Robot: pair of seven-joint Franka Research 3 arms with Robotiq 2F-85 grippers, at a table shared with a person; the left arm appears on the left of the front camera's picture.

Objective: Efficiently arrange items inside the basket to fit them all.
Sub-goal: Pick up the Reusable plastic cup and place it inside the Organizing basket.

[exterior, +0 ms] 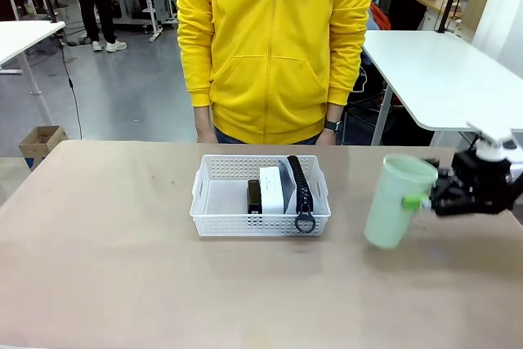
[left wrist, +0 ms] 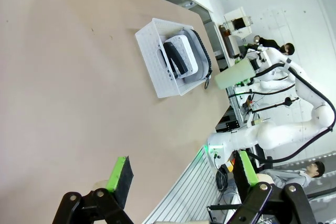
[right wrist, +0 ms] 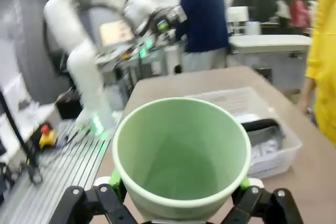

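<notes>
1. My left gripper [left wrist: 181,174] hangs above bare table [exterior: 98,243] at my left, fingers spread wide and empty, well apart from the work.

2. The basket [exterior: 261,223] sits at mid-table, in front of the person in the yellow top [exterior: 274,46]. Its left portion is bare floor.

3. Three items are already inside, crowded to the right half: the black stapler [exterior: 254,197], the small white box [exterior: 271,189] just right of it, and the grey pouch [exterior: 296,185] on edge against the right wall, its ring pull [exterior: 305,223] hanging over the near rim.

4. The pale green cup [exterior: 396,200] is to the right of the basket, near it but outside, tilted, off the table or barely touching it.

5. My right gripper [exterior: 426,200] has the cup between its green pads; the right wrist view shows a finger either side of the rim. I cannot tell whether they are pinching or loosening.

6. Judgement: three of four items stowed. The cup remains, and the free left portion looks sufficient for it.
</notes>
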